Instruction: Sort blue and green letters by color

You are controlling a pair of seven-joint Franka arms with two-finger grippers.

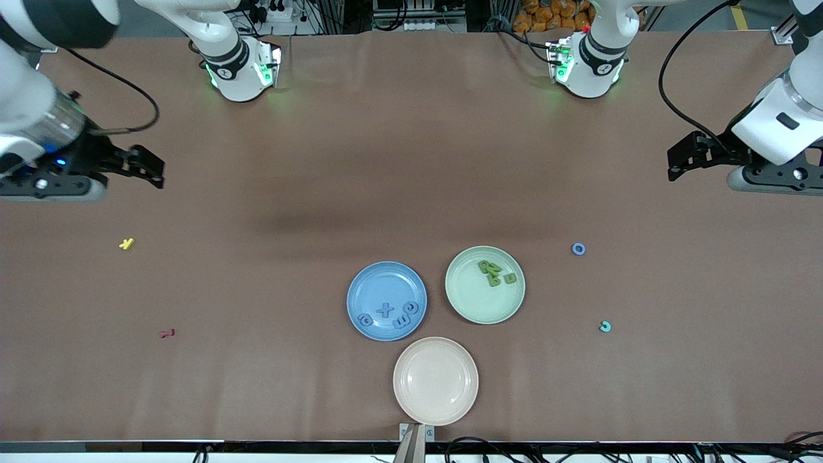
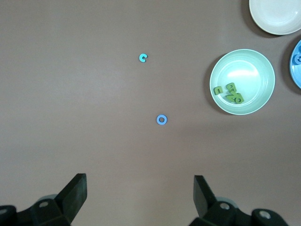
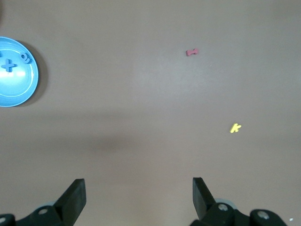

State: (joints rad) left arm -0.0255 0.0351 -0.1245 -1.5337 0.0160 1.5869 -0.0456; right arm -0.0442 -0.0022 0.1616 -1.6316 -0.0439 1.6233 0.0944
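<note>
I get even, bright overhead light on the brown bench [image 1: 411, 161], with some glare on the plates. A broad soft shadow band lies across its middle in my front view and shows again in the right wrist view. The right arm's upper part blurs at the front view's corner.

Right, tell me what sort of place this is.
Probably a robotics lab: two arm bases bolted to a brown-covered table, cables and power strips along its edge, and sorting props like a blue plate.

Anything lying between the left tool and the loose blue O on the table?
Nothing: in the left wrist view, only bare brown table lies between the open left tool and the blue O.
</note>
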